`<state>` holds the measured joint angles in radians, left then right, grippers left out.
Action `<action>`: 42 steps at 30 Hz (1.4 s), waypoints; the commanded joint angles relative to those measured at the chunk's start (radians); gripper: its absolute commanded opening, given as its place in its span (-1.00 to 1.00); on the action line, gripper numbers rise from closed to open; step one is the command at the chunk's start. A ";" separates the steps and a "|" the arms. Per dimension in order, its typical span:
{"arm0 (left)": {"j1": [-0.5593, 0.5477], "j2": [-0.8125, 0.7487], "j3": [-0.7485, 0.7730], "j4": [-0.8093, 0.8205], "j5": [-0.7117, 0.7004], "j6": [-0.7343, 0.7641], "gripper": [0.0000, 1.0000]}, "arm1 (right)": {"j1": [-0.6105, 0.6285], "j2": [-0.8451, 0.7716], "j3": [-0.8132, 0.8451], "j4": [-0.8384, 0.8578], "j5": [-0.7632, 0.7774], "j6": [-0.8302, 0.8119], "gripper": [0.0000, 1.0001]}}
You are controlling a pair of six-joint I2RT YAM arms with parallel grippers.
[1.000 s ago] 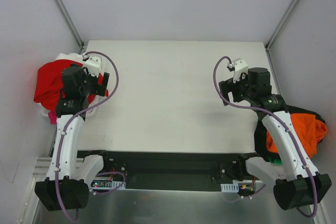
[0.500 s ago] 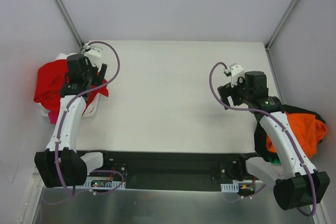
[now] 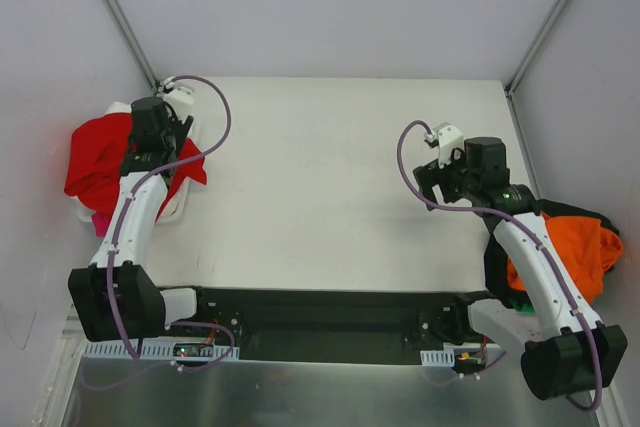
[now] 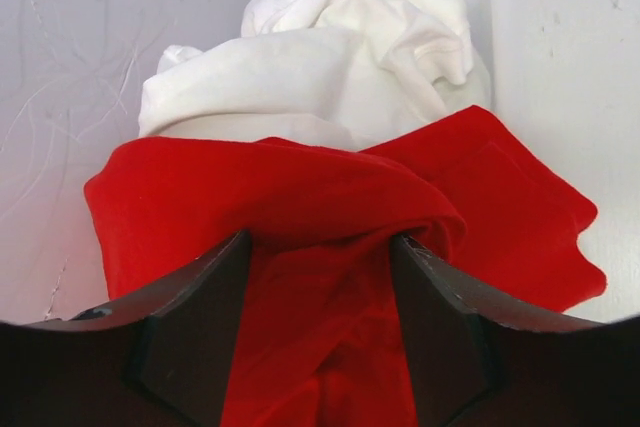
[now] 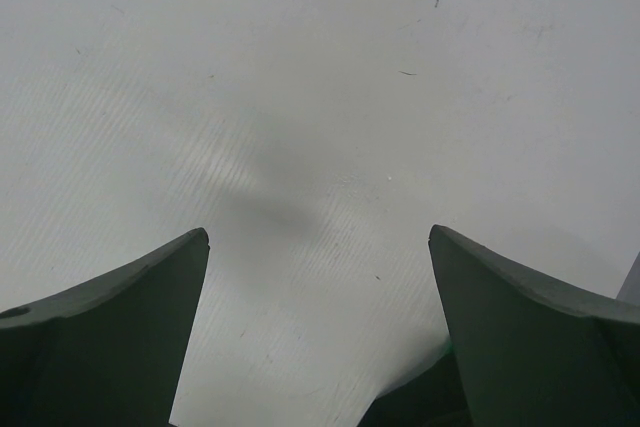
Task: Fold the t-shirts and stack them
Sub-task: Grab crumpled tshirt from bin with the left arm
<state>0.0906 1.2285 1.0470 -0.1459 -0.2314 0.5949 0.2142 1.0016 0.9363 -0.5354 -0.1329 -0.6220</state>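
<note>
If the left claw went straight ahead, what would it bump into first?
The red t-shirt: its bunched fold sits between the fingers of the left claw. The white cloth lies behind that, though how far back is hard to judge.

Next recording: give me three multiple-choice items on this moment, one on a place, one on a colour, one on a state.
1. Where on the white table does the plain bright red cloth t-shirt lie? A) centre B) left edge C) right edge
2. What colour is the crumpled cloth behind it, left wrist view? A) white B) green C) black
3. How does the right gripper stand? A) shut on a shirt B) shut, empty C) wide apart over bare table

1 B: the top view shows it heaped at the left side. 2 A: white folds rise behind the red. 3 C: only tabletop fills the wide gap.
</note>
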 commanded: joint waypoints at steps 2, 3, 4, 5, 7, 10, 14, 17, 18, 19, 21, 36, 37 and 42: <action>-0.005 0.045 0.022 0.054 -0.049 0.033 0.05 | 0.005 -0.009 -0.002 0.002 -0.017 -0.015 0.93; -0.005 0.046 0.016 0.055 -0.052 0.029 -0.02 | 0.005 -0.012 -0.002 0.000 -0.013 -0.016 0.93; -0.005 0.048 0.013 0.058 -0.051 0.023 -0.13 | 0.005 -0.014 -0.002 -0.003 -0.011 -0.016 0.93; -0.005 0.045 0.002 0.057 -0.048 0.016 -0.44 | 0.007 -0.015 -0.002 -0.003 -0.011 -0.018 0.93; -0.005 0.028 -0.004 0.060 -0.020 0.008 -0.70 | 0.005 -0.017 -0.005 -0.005 -0.005 -0.022 0.93; -0.006 -0.010 -0.004 0.055 0.032 -0.020 -1.00 | 0.005 -0.011 -0.007 -0.005 -0.002 -0.024 0.93; -0.006 -0.072 0.011 0.046 0.124 -0.073 -1.00 | 0.005 0.009 -0.010 -0.005 -0.001 -0.024 0.93; -0.008 -0.125 0.051 0.017 0.222 -0.138 -1.00 | 0.005 0.028 -0.005 -0.003 0.025 -0.025 0.93; -0.008 -0.150 0.067 0.008 0.260 -0.159 -1.00 | 0.005 0.032 -0.002 -0.002 0.030 -0.025 0.93; -0.008 -0.162 0.097 -0.007 0.297 -0.203 -1.00 | 0.005 0.037 0.008 -0.001 0.036 -0.025 0.93; -0.008 -0.193 0.131 -0.020 0.430 -0.262 -1.00 | 0.005 0.048 0.022 -0.003 0.056 -0.019 0.93; -0.014 0.043 0.829 -0.081 0.814 -0.822 -1.00 | 0.004 0.199 0.213 -0.052 0.114 0.068 0.93; -0.014 0.058 0.905 -0.086 0.805 -0.842 -1.00 | 0.005 0.204 0.216 -0.052 0.118 0.076 0.93; -0.014 0.163 1.113 -0.115 0.793 -0.920 -1.00 | 0.005 0.244 0.231 -0.058 0.127 0.093 0.93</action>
<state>0.0841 1.3357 2.0083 -0.2680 0.5404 -0.2020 0.2142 1.2251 1.1118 -0.5777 -0.0288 -0.5655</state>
